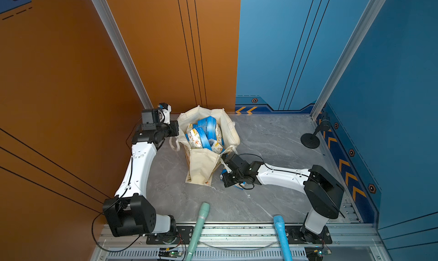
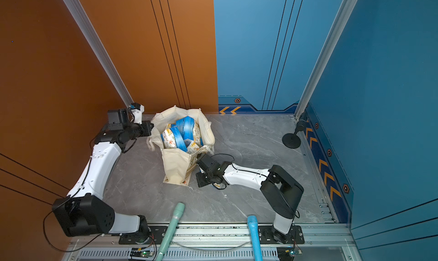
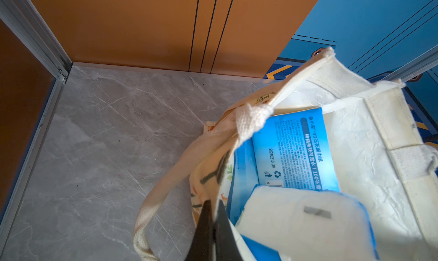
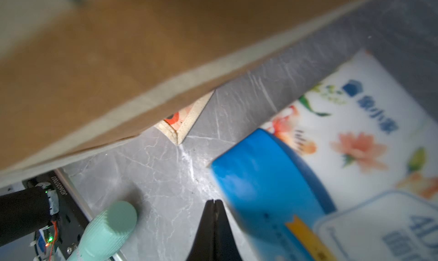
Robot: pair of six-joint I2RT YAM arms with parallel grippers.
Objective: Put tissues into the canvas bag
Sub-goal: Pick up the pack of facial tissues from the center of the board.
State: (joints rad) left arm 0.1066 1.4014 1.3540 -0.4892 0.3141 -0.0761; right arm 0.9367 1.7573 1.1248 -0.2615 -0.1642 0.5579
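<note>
Right wrist: canvas bag (image 4: 94, 82) beside tissues (image 4: 355, 129).

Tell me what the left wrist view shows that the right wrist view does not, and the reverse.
Only left wrist: the canvas bag open, with tissues inside, and the left gripper shut on its rim. Only right wrist: one tissue pack lying on the grey table, the empty shut right gripper, a green handle. Both: the bag and the table.
</note>
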